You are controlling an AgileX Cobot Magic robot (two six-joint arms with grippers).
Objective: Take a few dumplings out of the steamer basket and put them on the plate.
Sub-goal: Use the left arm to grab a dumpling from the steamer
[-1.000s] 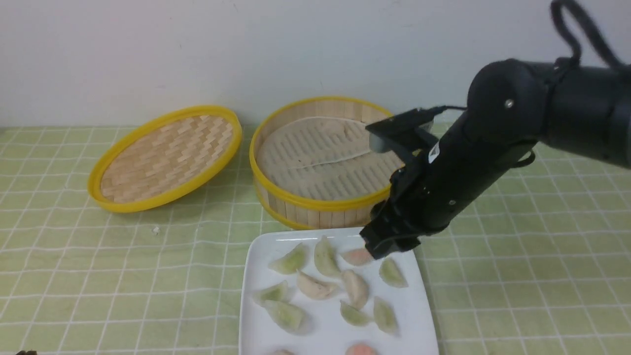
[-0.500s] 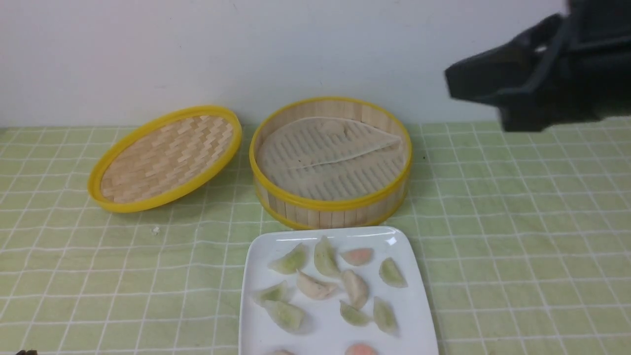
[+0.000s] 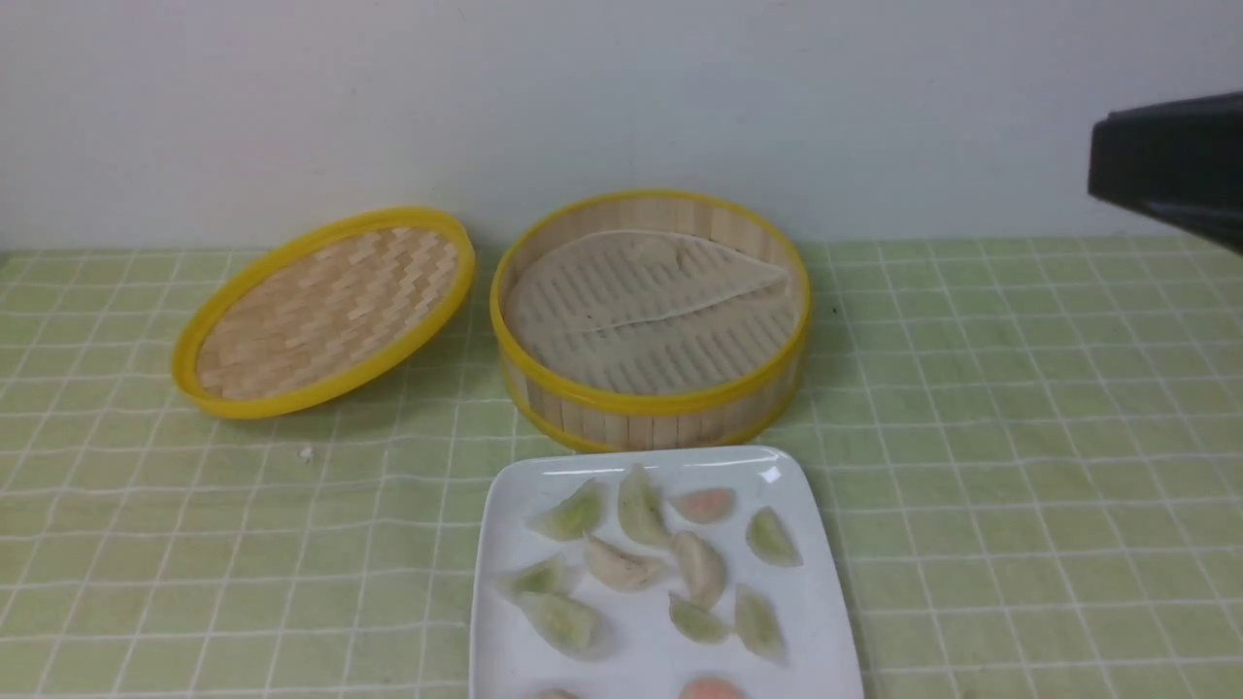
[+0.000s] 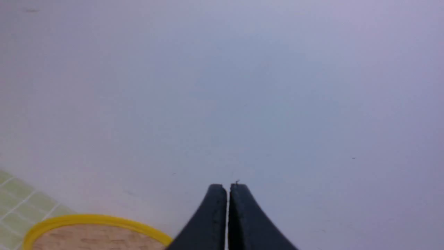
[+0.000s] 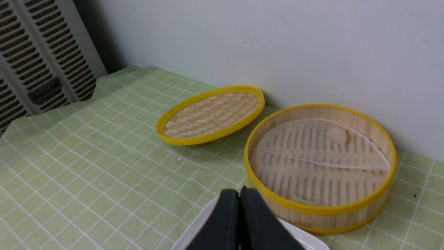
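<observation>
The dumplings (image 3: 641,510) lie scattered on the plate (image 3: 821,621), at 6 o'clock in the front view. They are pale green, whitish and pink. Ten show whole and two more are cut by the frame's lower edge.

The steamer basket (image 3: 646,400) stands at 12 o'clock from the plate, its yellow rim just beside the plate's far edge. Its perforated liner (image 3: 641,320) lies creased across the floor. Toward the basket's 12 o'clock a pale rounded lump sits at the liner (dumpling or mere fold, I cannot tell).

The woven lid (image 3: 325,311) rests at 9 o'clock from the basket, tilted with its basket-side edge raised. All of this sits on a green checked tablecloth (image 3: 1020,437) before a white wall (image 3: 583,97).

The right gripper (image 5: 239,194) hangs above the plate's corner with its fingers pressed together and nothing between them. In the front view only a dark piece of the right arm (image 3: 1170,160) shows, at 2 o'clock.

The left gripper (image 4: 227,189) faces the wall, its fingers closed to a hairline slit and empty, with the lid's rim below it.
</observation>
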